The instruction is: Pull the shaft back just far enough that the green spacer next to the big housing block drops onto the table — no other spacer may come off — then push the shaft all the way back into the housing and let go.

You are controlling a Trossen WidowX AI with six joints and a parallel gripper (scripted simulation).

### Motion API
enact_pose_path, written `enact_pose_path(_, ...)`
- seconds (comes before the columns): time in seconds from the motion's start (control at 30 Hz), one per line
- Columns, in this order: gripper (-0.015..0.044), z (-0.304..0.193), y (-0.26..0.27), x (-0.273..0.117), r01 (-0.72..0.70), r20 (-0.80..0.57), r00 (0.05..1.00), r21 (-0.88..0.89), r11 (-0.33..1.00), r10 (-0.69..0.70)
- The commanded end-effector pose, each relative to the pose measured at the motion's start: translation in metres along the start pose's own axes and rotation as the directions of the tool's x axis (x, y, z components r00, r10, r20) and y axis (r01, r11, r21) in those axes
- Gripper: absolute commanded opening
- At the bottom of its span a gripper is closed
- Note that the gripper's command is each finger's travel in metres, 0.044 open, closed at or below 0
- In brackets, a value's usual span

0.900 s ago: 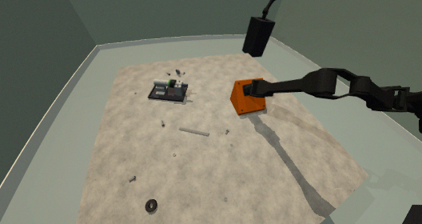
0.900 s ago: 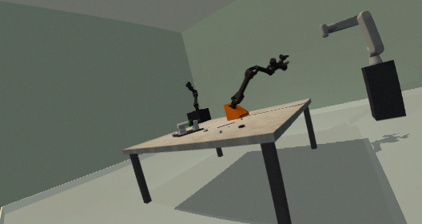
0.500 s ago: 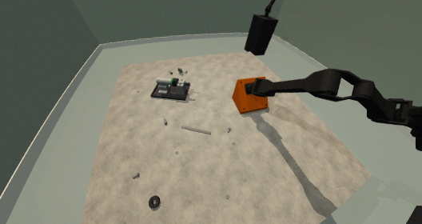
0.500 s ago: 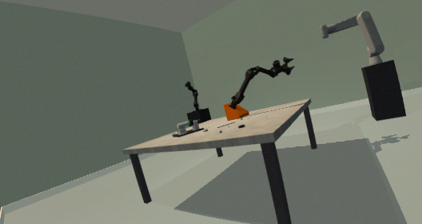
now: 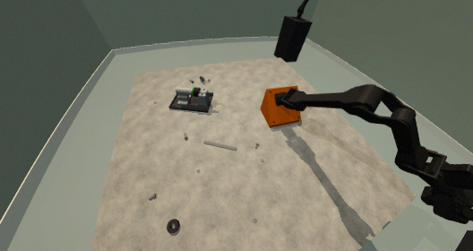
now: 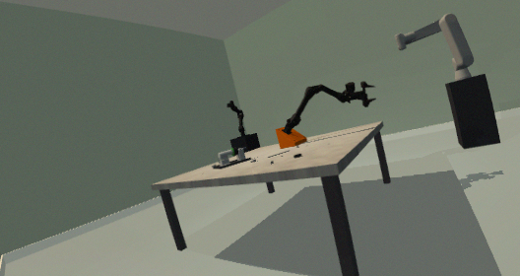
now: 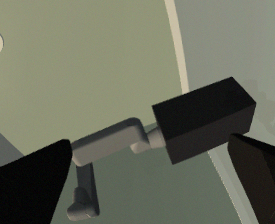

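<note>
The shaft assembly stands on a dark base plate [image 5: 194,108] [image 6: 217,167] at the back left of the table. A pale cylindrical part [image 5: 183,91] is at its left end. The green spacer [image 5: 193,91] [image 6: 233,151] sits upright beside it, with a dark part [image 5: 196,91] directly to its right. A grey block [image 5: 205,99] stands at the right end. The shaft is too small to tell apart clearly. My gripper [image 6: 373,93] [image 7: 150,145] is open and empty, raised far from the assembly and pointing away from it. It is partly cut off at the right edge in the top view.
My arm's orange base [image 5: 278,111] [image 6: 291,139] stands right of the assembly. A grey rod [image 5: 219,145], a black ring [image 5: 170,226] and several small bolts and nuts lie on the table. A pale arm [image 6: 456,41] [image 7: 108,142] and another black arm [image 5: 305,4] [image 6: 241,120] stand beyond the table.
</note>
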State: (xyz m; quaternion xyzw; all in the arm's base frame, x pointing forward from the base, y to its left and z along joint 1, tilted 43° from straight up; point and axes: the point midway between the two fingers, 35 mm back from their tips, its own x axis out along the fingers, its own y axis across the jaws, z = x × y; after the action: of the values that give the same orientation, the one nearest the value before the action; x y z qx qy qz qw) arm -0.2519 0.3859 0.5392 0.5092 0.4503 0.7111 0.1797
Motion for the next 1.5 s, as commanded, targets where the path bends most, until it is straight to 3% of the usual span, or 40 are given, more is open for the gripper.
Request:
enact_pose_path(0.0, 0.0440, 0.057, -0.025, 0.000, 0.085, 0.087, 0.993, -0.132, 0.988, -0.074)
enact_pose_path(0.37, 0.0440, 0.199, -0.062, -0.030, 0.322, 0.322, 0.923, -0.349, 0.880, -0.211)
enact_pose_path(0.73, 0.0440, 0.336, -0.074, -0.102, 0.582, 0.560, 0.770, -0.422, 0.695, -0.305)
enact_pose_path(1.1, 0.0440, 0.451, -0.064, -0.213, 0.809, 0.761, 0.539, -0.347, 0.475, -0.361)
enact_pose_path(1.47, 0.0440, 0.534, -0.064, -0.363, 0.964, 0.869, 0.212, -0.111, 0.242, -0.447)
